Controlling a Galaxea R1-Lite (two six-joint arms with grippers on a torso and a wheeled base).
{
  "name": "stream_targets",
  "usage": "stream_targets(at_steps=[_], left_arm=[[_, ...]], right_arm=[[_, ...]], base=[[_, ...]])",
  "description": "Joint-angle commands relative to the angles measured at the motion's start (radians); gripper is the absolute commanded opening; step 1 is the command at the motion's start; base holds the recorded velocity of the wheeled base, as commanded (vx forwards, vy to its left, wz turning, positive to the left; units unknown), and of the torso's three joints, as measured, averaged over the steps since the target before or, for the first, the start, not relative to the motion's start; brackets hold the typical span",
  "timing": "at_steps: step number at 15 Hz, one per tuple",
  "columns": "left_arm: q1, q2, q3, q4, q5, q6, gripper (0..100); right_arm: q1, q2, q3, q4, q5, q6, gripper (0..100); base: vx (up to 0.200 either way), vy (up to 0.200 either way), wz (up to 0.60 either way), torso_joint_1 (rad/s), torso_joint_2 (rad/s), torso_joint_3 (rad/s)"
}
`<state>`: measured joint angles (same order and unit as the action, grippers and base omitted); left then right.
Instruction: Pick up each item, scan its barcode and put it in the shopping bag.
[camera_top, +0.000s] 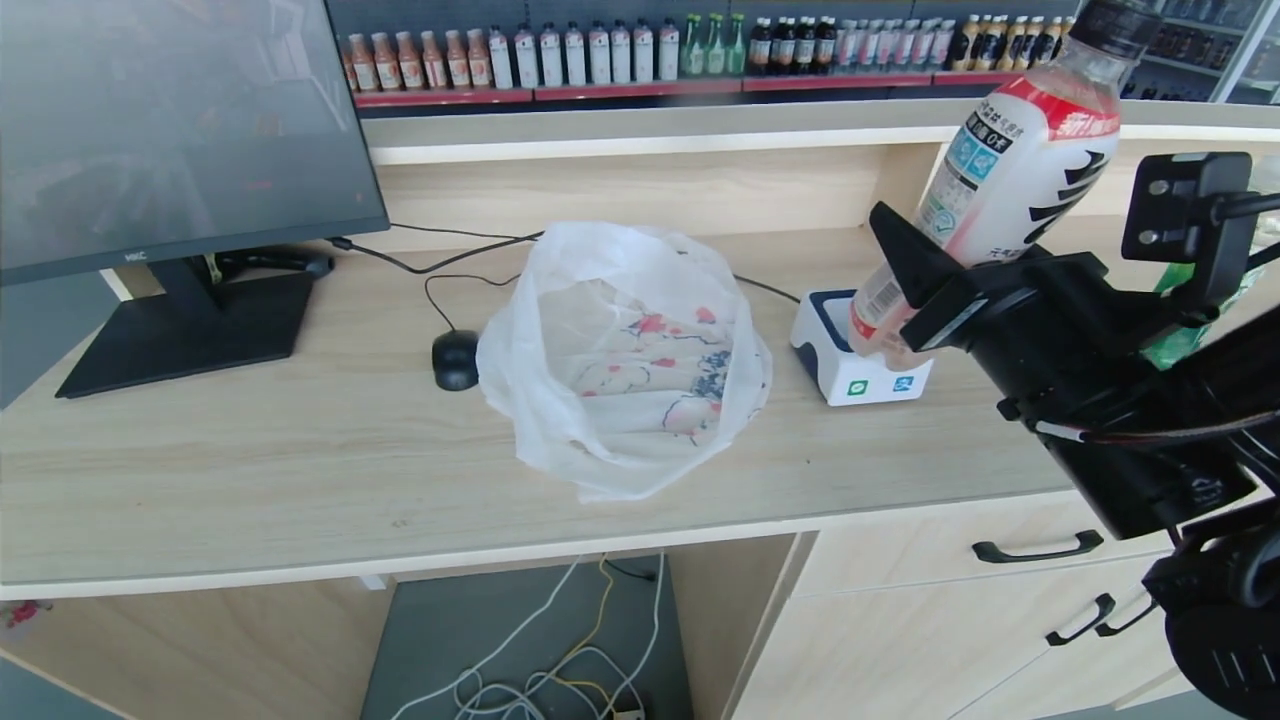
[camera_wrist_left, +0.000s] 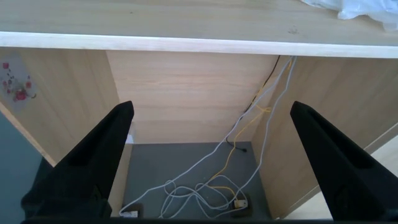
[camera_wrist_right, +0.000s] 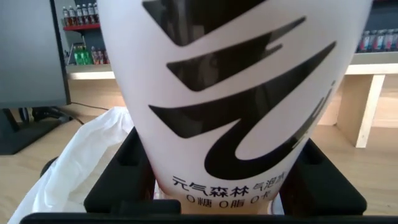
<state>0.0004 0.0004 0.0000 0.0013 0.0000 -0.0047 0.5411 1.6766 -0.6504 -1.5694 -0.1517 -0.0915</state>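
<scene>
bottle held over the scanner, bag open beside it

head view: the right gripper (camera_top: 905, 300) is clamped on the lower part of a drink bottle (camera_top: 1010, 170) with a white and red label. the bottle is tilted, with its dark cap up and to the right. its bottom end is low, just above the white scanner (camera_top: 860, 375) on the wooden counter (camera_top: 300, 470). the white shopping bag (camera_top: 625, 355) stands open near the scanner, on its left side, and some red and blue print shows inside. a black mouse (camera_top: 456, 358) lies just beside the bag, and a monitor (camera_top: 180, 120) stands at the far left.

left wrist view: the left gripper (camera_wrist_left: 211, 118) is low, in front of the counter's edge. its two black fingers (camera_wrist_left: 99, 155) are wide apart with nothing between them. cables (camera_wrist_left: 205, 193) lie on the grey floor under the counter.

right wrist view: the bottle (camera_wrist_right: 236, 93) sits between the black fingers (camera_wrist_right: 124, 174) of the right gripper, which hold it from both sides. the shopping bag (camera_wrist_right: 74, 168) lies beyond it on the counter.
</scene>
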Motion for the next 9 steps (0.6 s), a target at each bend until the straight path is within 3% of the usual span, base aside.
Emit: stream_targets(at_steps=[1,3,9], left_arm=[[0.001,0.001,0.0,0.0,0.0,0.0,100],[0.0,0.001,0.0,0.0,0.0,0.002,100],[0.0,0.0,0.0,-0.001,0.0,0.003,100]], right_arm=[[0.0,-0.003,0.0,-0.001,0.0,-0.001,0],[0.002,0.002,0.0,-0.001,0.0,-0.002,0],[0.002,0.028,-0.032,-0.001,0.0,-0.004,0]], base=[[0.0,0.2,0.0,0.012,0.01,0.007],[0.0,0.2,0.0,0.002,0.0,0.002],[0.0,0.0,0.0,0.0,0.0,0.0]])
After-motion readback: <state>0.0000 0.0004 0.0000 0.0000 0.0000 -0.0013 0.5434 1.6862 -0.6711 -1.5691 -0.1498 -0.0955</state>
